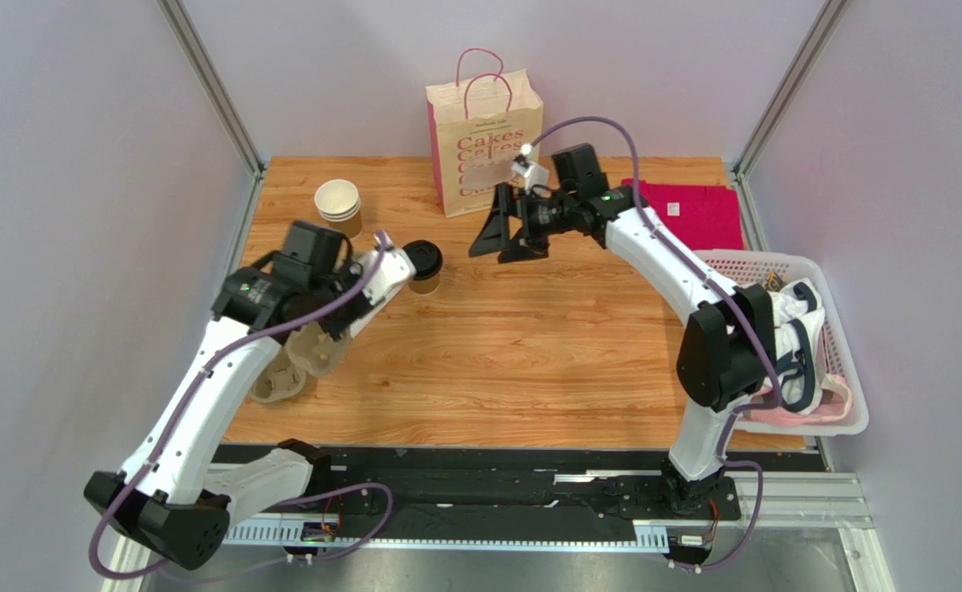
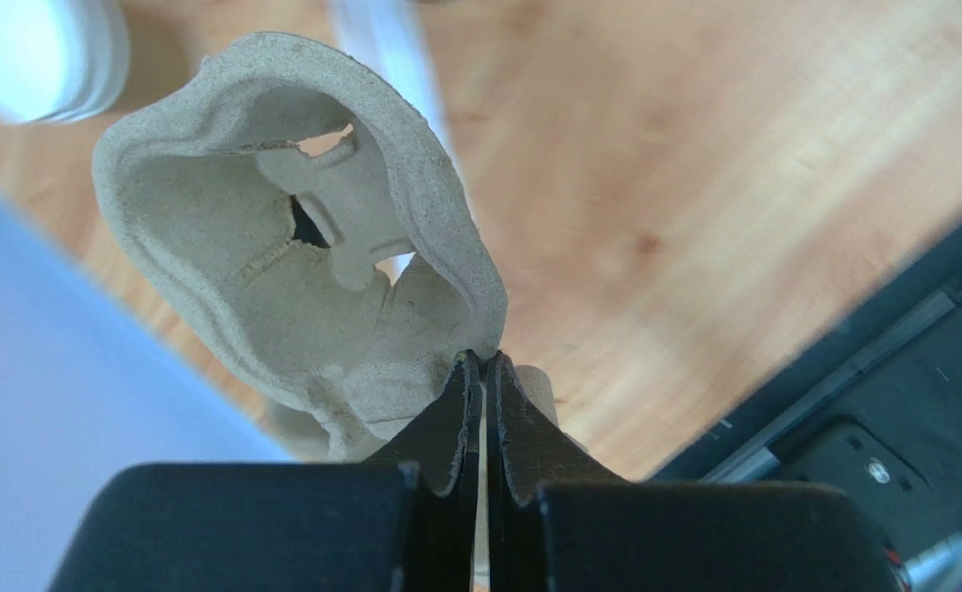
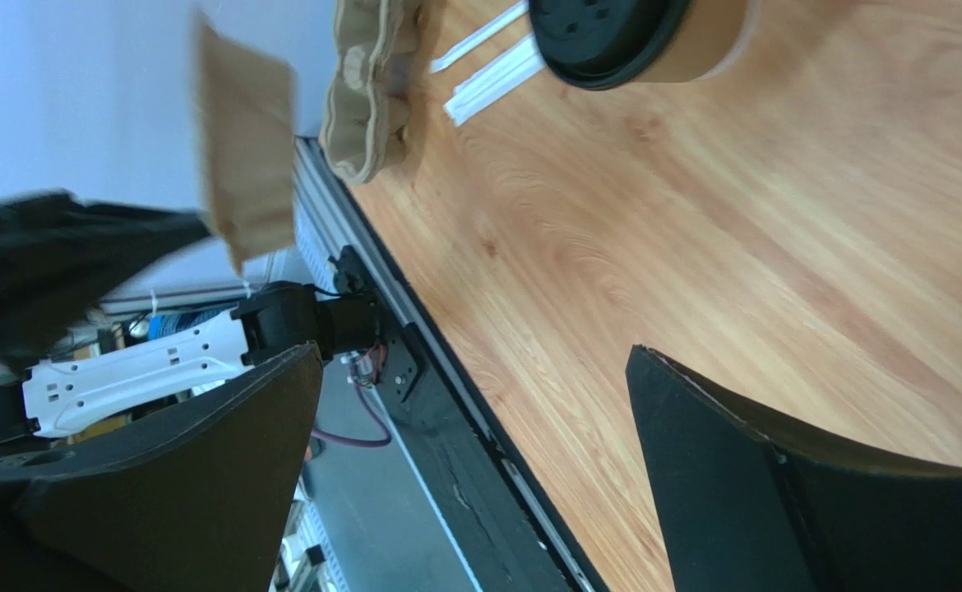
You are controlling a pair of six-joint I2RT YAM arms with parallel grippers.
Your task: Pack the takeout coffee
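1. My left gripper (image 2: 484,368) has its fingers (image 2: 449,419) pressed together on the thin rim of the grey pulp cup carrier (image 2: 288,234). From the left wrist I see only a sliver of a gap between them, with the pulp edge pinched in it.
2. From above, the pulp cup carrier (image 1: 274,382) is over the near left of the table (image 1: 548,358), partly hidden under my left arm. It is lifted off the wood.
3. The takeout coffee (image 1: 423,263) stands upright on the table, left of centre, with its black lid on. It is just right of my left arm's wrist and farther back than the carrier, not in any of its pockets.
4. My right gripper (image 1: 507,234) hangs over the far middle of the table with its fingers spread wide and nothing between them.
5. The right wrist view looks past those fingers at the lid of the coffee (image 3: 603,37), with bare wood in between.
6. The paper bag (image 1: 484,142) with pink handles stands upright at the far edge, just behind my right gripper and well apart from the coffee.
7. A stack of empty cups (image 1: 338,204) stands far left.
8. A pink cloth (image 1: 694,212) lies far right, with a white basket (image 1: 847,413) nearer on that side.
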